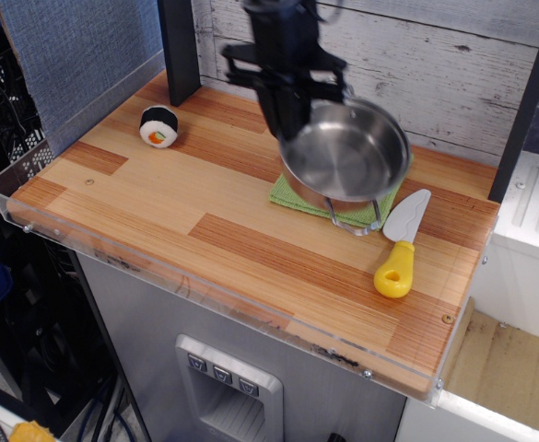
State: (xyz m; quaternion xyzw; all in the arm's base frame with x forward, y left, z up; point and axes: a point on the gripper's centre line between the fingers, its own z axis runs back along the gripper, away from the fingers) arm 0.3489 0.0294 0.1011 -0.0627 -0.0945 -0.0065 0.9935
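Stretching across the middle of the view is a wooden counter [205, 203] of striped light and reddish boards, edged at the front and left with a clear plastic lip [205, 296]. Behind it stands a wall of whitewashed planks [435, 64], with a grey-blue fabric panel [76, 55] on the left and a black post [179, 46] rising from the back corner. Below the counter is a grey cabinet front [131, 313] with a small recessed button panel [223, 373]. A steel pot [347, 152] is held by the gripper towards the right back part of the counter over a green cloth [286, 195], which shows at the pot's front and left edges. The pot's inside shows only bare, shiny metal. A wire handle [354, 221] sticks out from under its front side over the wood. The black gripper [287, 124] hangs from above at the pot's left rim. It is blurred, but its jaws are clamped on the rim. Just right of the pot lies a toy spatula [400, 249] with a yellow handle and a pale blade, the blade pointing to the back. Well apart, near the left back corner, rests a toy sushi roll [158, 126].
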